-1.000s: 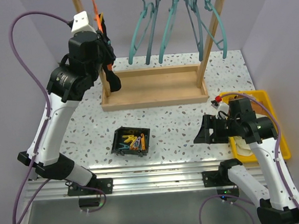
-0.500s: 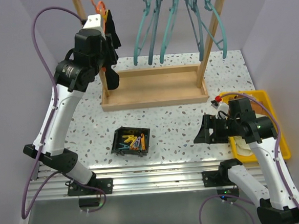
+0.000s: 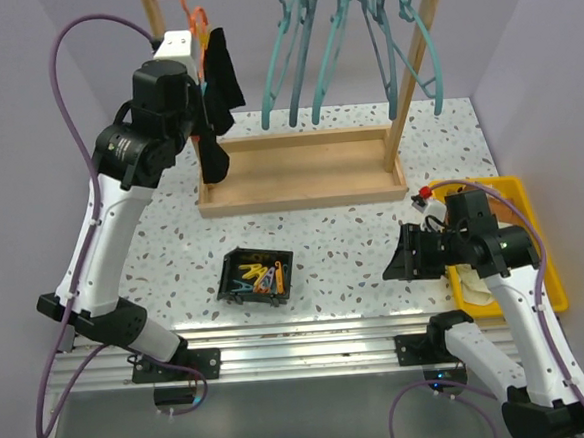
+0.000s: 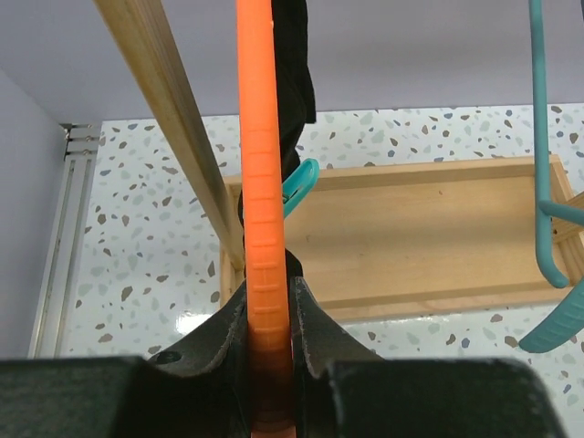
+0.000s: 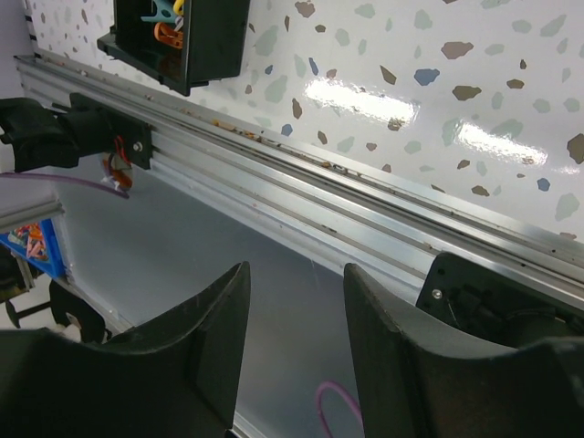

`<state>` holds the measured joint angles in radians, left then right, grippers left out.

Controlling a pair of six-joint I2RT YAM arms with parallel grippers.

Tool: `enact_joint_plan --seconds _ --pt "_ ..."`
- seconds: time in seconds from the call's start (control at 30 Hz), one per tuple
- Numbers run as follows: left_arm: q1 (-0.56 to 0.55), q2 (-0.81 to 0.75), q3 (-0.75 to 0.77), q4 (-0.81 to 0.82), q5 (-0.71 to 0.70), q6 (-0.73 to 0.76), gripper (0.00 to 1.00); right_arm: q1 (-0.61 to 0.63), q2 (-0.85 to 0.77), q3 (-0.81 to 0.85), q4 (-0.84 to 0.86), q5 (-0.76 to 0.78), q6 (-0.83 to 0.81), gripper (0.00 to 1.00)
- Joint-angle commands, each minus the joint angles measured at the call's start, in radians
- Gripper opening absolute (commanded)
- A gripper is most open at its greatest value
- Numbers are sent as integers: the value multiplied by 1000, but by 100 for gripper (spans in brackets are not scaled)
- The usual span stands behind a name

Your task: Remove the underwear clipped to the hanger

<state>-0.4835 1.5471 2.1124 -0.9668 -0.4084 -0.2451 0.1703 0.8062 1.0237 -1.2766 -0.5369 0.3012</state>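
My left gripper (image 3: 198,70) is shut on the orange hanger (image 3: 194,20) by the wooden rack's left post; the wrist view shows the hanger (image 4: 258,137) pinched between the jaws of that gripper (image 4: 269,315). The narrow black underwear (image 3: 218,79) hangs from this hanger, its lower end (image 3: 214,159) over the rack's base. It also shows in the wrist view (image 4: 294,55), held by a teal clip (image 4: 299,181). My right gripper (image 3: 399,257) is open and empty, low over the table's near right; its wrist view (image 5: 297,310) shows the rail. A cream-white cloth (image 3: 474,282) lies in the yellow bin (image 3: 527,203).
The wooden rack (image 3: 299,173) stands at the back with several teal hangers (image 3: 300,48) on its rail. A black tray of coloured clips (image 3: 257,275) sits in the near middle, also seen in the right wrist view (image 5: 214,46). The aluminium rail (image 3: 300,334) runs along the near edge.
My left wrist has turned by the rack's left post, still holding the orange hanger. The black piece now swings out to the hanger's right. The right arm has barely moved.
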Motion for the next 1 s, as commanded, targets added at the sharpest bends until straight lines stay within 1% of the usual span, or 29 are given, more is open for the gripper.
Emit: enact_joint_plan --seconds 0.0,0.1,0.23,0.37,0.5,0.63,0.73,0.77,0.9,0.97 --pt "6 -50 21 39 -38 33 0 3 7 15 22 0 1 48" --pt "8 -71 21 98 -46 55 0 1 7 16 22 2 1 48" --pt "6 -157 -73 300 -30 115 0 1 4 9 23 3 3 49" --pt "8 -174 -97 373 -18 182 0 1 -1 -4 39 2 10 49" --pt "6 -185 -123 401 -1 193 0 3 -4 -19 52 -2 16 49" --pt "8 -255 -242 529 -15 237 0 3 -4 -27 65 -6 22 49" --pt "8 -261 -238 513 -7 237 0 3 -2 -36 69 -8 22 49" --pt "8 -274 -247 510 17 219 0 1 -2 -39 75 -6 24 49" --pt "8 -337 -296 455 71 176 0 3 -4 -48 83 -8 27 50" --pt "6 -398 -348 438 100 158 0 3 -2 -51 85 0 26 51"
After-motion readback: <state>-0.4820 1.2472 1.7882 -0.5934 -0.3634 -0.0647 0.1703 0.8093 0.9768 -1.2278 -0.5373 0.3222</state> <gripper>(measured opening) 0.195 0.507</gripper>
